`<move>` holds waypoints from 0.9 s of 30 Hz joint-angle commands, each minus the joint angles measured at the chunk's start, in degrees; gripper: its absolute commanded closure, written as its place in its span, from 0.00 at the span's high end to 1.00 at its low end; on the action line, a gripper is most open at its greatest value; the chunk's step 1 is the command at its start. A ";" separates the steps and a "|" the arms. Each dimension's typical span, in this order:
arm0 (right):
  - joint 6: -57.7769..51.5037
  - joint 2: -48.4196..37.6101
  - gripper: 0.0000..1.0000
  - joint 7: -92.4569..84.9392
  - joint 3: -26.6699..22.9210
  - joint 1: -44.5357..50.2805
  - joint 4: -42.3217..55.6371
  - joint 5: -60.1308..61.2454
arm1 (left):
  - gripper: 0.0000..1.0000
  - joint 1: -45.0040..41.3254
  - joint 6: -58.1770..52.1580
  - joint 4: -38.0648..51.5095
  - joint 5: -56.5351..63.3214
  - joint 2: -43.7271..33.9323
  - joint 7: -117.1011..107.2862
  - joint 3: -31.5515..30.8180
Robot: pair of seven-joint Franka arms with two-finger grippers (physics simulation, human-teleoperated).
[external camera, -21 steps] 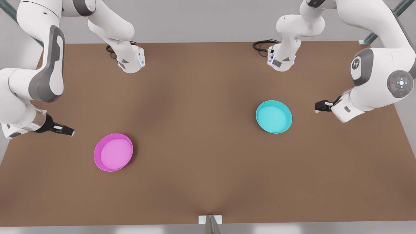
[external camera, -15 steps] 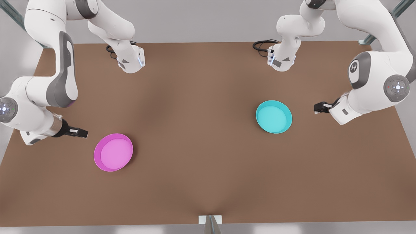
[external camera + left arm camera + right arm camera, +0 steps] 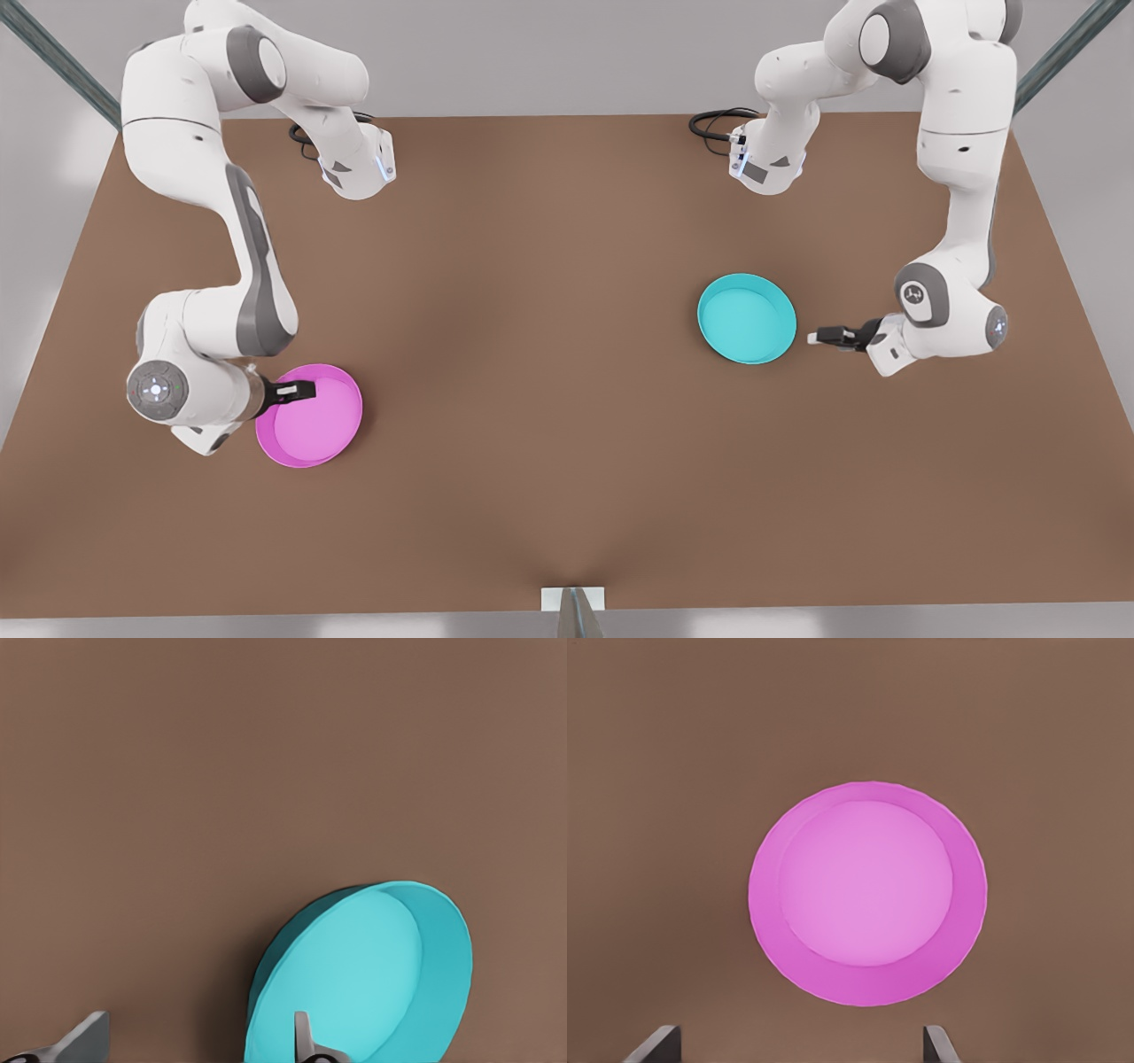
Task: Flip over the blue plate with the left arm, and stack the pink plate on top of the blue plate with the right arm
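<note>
now the smooth, round blue plate (image 3: 747, 318) sits rim-up on the flat matte brown tabletop (image 3: 549, 372), the left tool (image 3: 815, 337) just beside its rim, fingers (image 3: 306, 1045) spread wide. the glossy pink plate (image 3: 310, 416) lies well apart, the right tool (image 3: 306, 390) above its rim, fingers (image 3: 656, 1045) wide.

Two plates are counted, one blue plate (image 3: 746, 319) and one pink plate (image 3: 319, 425), and two arms.
</note>
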 commanded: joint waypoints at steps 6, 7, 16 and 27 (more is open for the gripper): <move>2.62 0.08 1.00 0.40 0.00 -0.36 0.13 -0.75 | 1.00 -0.62 0.09 -0.36 -3.66 1.10 0.81 -0.26; 2.36 0.08 1.00 0.40 0.00 -0.36 0.13 -0.67 | 1.00 -0.62 0.09 -0.36 -3.66 1.19 0.81 -0.35; -5.65 -0.62 1.00 -0.13 0.09 -1.77 0.83 -0.14 | 1.00 -1.50 -0.35 -0.53 -3.66 1.89 5.11 -0.44; 6.22 1.75 1.00 0.75 0.44 -0.80 0.04 1.27 | 1.00 -1.50 -0.35 -1.06 -3.57 2.94 5.20 -1.67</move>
